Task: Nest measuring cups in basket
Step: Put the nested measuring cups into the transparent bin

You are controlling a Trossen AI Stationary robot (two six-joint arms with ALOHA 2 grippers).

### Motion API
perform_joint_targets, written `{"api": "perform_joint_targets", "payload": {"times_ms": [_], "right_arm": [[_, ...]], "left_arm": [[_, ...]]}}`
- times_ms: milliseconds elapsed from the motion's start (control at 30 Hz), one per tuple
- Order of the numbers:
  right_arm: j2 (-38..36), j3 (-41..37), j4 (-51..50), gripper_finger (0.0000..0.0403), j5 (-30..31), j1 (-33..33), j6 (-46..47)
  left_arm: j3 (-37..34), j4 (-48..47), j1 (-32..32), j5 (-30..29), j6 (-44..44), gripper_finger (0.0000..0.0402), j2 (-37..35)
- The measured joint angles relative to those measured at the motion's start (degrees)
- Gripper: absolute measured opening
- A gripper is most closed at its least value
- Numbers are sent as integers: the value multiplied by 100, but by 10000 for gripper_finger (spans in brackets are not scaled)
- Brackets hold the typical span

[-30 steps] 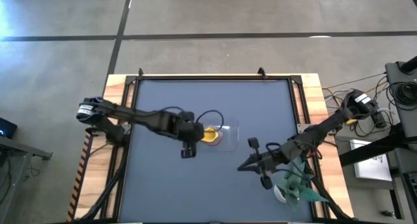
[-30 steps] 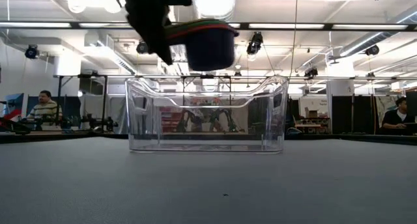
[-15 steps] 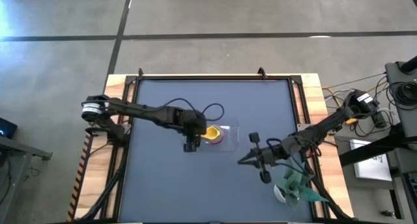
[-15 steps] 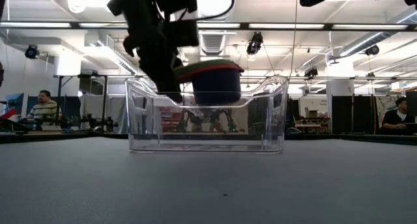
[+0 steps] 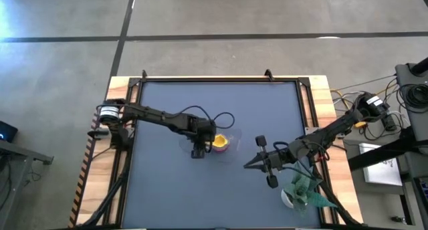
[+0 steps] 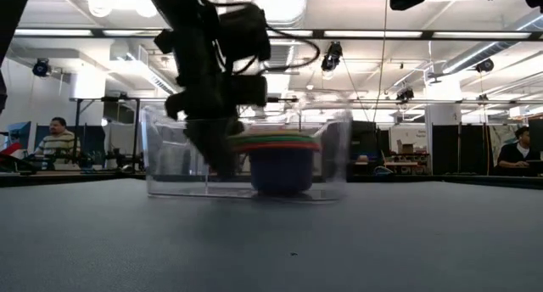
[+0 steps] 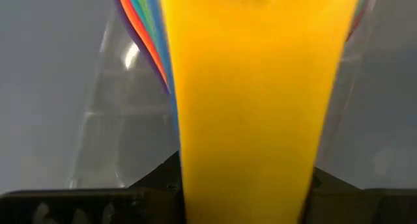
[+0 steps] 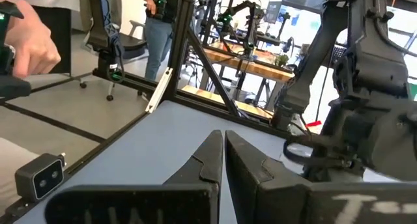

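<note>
The measuring cups (image 5: 221, 143) are nested in one stack, dark blue outermost (image 6: 280, 169), with green, red and other coloured rims layered on top. The stack stands upright inside the clear basket (image 6: 161, 160), near the table's middle (image 5: 234, 133). My left gripper (image 5: 200, 145) is beside the stack on its left, shut on the handles. The left wrist view is filled by the orange-yellow top handle (image 7: 247, 107). My right gripper (image 5: 247, 166) waits shut over the table, right of the basket, with its fingers together in the right wrist view (image 8: 223, 142). My left gripper pinches the stacked handles (image 7: 247, 165) between its two fingers, the orange-yellow one uppermost. The handles run straight out from between the fingers. The arm slants down from above on the table's left side (image 6: 216, 148). The stack sits upright, its dark blue base (image 6: 280, 188) down at the basket's floor.
A potted green plant (image 5: 304, 190) stands at the table's near right corner, close to my right arm. Bare grey mat (image 5: 167, 190) lies around the basket on all sides. People sit at desks in the room beyond (image 6: 58, 139).
My left gripper has come down, still shut on the handles, and has lowered the stack from above the basket's rim to inside the basket. The basket has shifted a little sideways on the mat, leftward in the low view. My right arm has hardly moved.
</note>
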Motion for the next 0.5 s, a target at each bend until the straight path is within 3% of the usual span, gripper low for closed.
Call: {"api": "perform_joint_targets", "payload": {"times_ms": [233,500], "right_arm": [[2,0,-6,9,1,0,27],[2,0,-45,9,2,0,44]], "left_arm": [[175,37,6,-1,-54,119,26],[437,-318,1,17,-208,288,-1]]}}
